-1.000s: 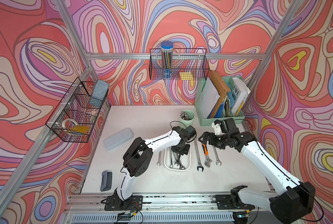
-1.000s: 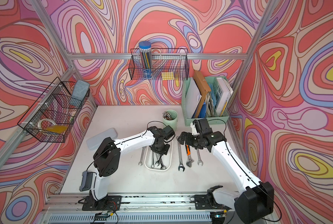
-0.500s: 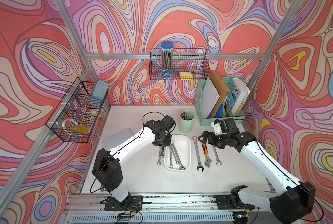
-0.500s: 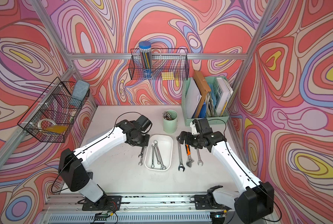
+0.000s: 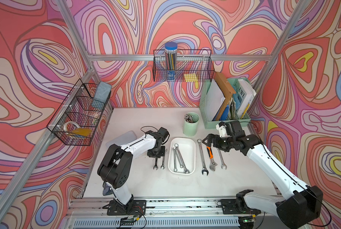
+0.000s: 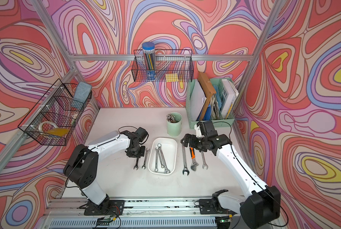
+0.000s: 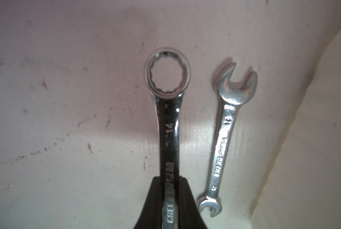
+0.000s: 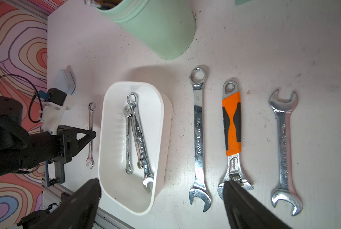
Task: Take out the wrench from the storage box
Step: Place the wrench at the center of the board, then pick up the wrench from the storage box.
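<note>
2 white-shelled arms (image 5: 139, 145), black joints (image 5: 114, 168), thin black cables (image 5: 148, 126)

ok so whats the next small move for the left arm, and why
Probably open the left tool and let go. It is shut on the wrench, which is already outside the storage box and close to the table, beside a small spanner.

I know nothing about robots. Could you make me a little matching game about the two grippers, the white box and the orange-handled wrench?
1. left gripper
2. right gripper
3. storage box
4. orange-handled wrench

A. lying on the table between two silver wrenches
B. shut on a wrench
C. holding three wrenches
D. open, empty

Pairs: 1-B, 2-D, 3-C, 4-A.
</note>
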Available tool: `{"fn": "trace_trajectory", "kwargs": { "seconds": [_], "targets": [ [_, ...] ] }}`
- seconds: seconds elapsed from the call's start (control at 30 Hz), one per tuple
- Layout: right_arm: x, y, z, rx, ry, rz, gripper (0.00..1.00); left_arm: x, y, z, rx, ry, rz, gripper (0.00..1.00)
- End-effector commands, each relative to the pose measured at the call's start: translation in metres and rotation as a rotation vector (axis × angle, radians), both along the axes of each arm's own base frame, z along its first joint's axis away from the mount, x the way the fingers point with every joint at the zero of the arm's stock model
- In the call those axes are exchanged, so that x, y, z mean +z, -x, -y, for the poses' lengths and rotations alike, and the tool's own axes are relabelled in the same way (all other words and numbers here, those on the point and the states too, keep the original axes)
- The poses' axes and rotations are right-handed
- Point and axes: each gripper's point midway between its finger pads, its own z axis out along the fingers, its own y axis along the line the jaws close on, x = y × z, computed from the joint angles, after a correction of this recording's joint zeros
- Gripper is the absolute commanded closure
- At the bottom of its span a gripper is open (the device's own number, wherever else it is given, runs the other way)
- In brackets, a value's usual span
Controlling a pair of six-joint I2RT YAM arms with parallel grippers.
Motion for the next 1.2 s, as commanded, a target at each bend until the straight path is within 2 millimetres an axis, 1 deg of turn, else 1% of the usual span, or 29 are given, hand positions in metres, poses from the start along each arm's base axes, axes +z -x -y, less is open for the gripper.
{"fn": "trace_trajectory", "kwargs": {
  "seconds": [0.0, 0.1, 0.23, 0.47, 0.63, 0.73, 0.83, 0.93, 1.0, 1.07, 1.17],
  "targets": [
    [0.001, -0.001, 0.002, -0.007, -0.003, 0.009, 0.02, -0.010, -0.008, 0.000, -0.020, -0.006, 0.001, 0.98],
    [0.000, -0.001, 0.002, -0.008, 0.000, 0.008, 0.02, -0.018, -0.007, 0.001, -0.026, -0.008, -0.011, 0.97],
    [-0.001, -0.002, 0.002, -0.008, 0.002, 0.002, 0.02, -0.023, -0.006, 0.001, -0.032, -0.009, -0.030, 0.92],
    [-0.001, -0.002, 0.001, -0.007, 0.001, 0.001, 0.02, -0.027, -0.002, 0.000, -0.032, -0.013, -0.051, 0.75],
    [-0.001, -0.001, 0.002, -0.007, 0.002, -0.001, 0.02, -0.030, 0.000, 0.000, -0.036, -0.008, -0.069, 0.73],
    [0.001, -0.001, 0.003, -0.011, 0.005, 0.005, 0.02, -0.028, 0.000, 0.001, -0.037, -0.005, -0.068, 0.71],
    [0.003, -0.002, 0.003, -0.010, 0.006, 0.011, 0.02, -0.014, -0.004, 0.002, -0.033, 0.002, -0.041, 0.68],
    [0.005, -0.004, 0.003, -0.010, 0.006, 0.015, 0.02, 0.011, -0.007, 0.004, -0.023, 0.022, -0.006, 0.64],
    [0.006, -0.005, 0.002, -0.010, 0.006, 0.016, 0.02, 0.032, -0.008, 0.007, -0.020, 0.036, 0.033, 0.63],
    [0.006, -0.005, 0.002, -0.011, 0.005, 0.018, 0.02, 0.052, -0.005, 0.014, -0.020, 0.052, 0.066, 0.63],
    [0.007, -0.006, 0.002, -0.015, 0.001, 0.021, 0.02, 0.078, 0.003, 0.035, -0.052, 0.062, 0.113, 0.61]
  ]
}}
